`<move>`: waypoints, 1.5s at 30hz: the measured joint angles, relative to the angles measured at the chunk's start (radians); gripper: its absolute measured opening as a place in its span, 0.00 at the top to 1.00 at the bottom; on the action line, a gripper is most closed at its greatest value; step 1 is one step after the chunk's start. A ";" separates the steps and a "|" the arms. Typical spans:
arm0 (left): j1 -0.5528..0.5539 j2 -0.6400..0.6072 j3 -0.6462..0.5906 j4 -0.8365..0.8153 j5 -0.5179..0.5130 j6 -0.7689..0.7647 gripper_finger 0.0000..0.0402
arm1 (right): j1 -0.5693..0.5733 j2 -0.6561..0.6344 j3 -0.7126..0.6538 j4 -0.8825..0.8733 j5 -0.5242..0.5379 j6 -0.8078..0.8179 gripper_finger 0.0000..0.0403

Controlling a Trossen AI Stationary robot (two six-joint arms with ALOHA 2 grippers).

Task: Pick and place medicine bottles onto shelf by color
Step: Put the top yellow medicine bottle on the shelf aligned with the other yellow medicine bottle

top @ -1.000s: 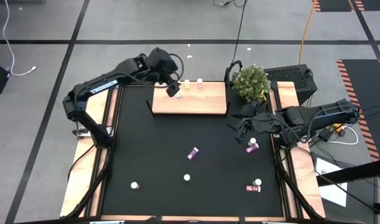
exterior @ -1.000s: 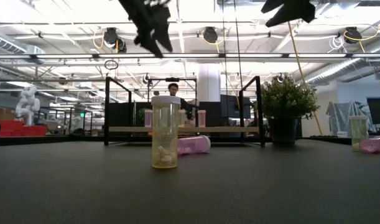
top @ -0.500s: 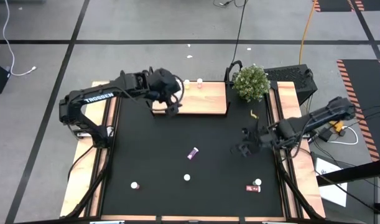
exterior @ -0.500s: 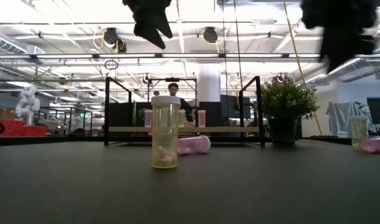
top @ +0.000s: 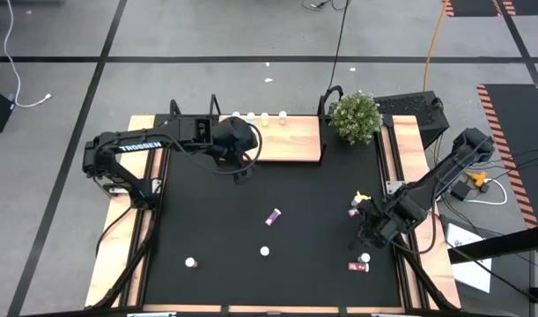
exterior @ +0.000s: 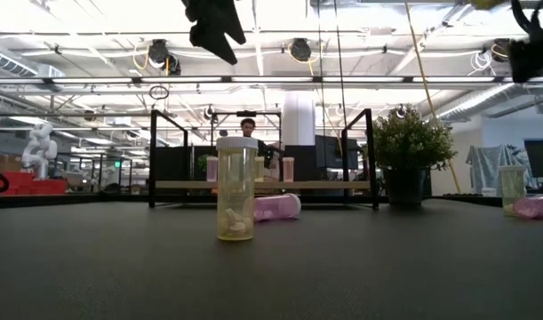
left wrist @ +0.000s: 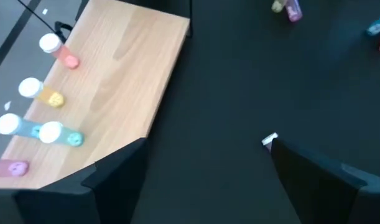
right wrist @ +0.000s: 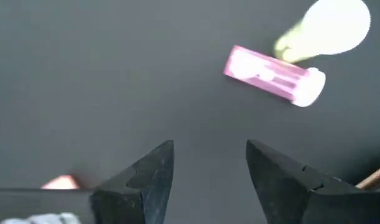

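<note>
Now the black table (top: pixel 207 229) fills mid-frame, the shelf (top: pixel 291 141) upper centre with bottles along its top edge (top: pixel 264 117). Left gripper (top: pixel 242 167) hovers released below it; right gripper (top: pixel 367 231), lower right, gapes empty above pink bottle (right wrist: pixel 273 76).

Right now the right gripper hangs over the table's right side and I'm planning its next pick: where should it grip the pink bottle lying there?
Grip the pink bottle across the middle of its body, coming straight down from above. It lies flat on its side with its white cap at one end, so the right gripper, jaws open, should straddle its width. A yellowish bottle stands close beside it.
</note>
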State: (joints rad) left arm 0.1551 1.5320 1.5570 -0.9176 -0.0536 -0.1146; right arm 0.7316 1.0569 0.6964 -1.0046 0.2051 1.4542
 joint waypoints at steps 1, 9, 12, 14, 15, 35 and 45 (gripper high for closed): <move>-0.003 0.004 0.000 0.007 0.000 -0.001 0.15 | 0.008 0.000 -0.013 -0.006 0.003 -0.001 0.51; -0.020 0.006 0.000 0.099 -0.039 -0.217 0.15 | 0.023 0.000 -0.131 0.025 0.266 0.027 0.51; -0.037 0.006 0.000 0.130 -0.041 -0.272 0.15 | 0.022 0.000 -0.171 0.049 0.328 0.011 0.51; -0.055 0.006 0.000 0.129 -0.042 -0.280 0.15 | 0.020 0.000 -0.190 0.063 0.351 0.014 0.51; -0.063 0.006 0.000 0.130 -0.043 -0.280 0.15 | 0.020 0.000 -0.199 0.066 0.366 0.023 0.51; -0.109 0.006 0.000 0.130 -0.119 -0.268 0.15 | -0.026 -0.003 -0.354 0.254 0.468 -0.006 0.73; -0.109 0.006 0.000 0.201 -0.120 -0.228 0.15 | -0.090 -0.003 -0.348 0.443 0.553 -0.225 0.77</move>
State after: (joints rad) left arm 0.0460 1.5383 1.5566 -0.7161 -0.1734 -0.3428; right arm 0.6421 1.0534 0.3485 -0.5619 0.7586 1.2292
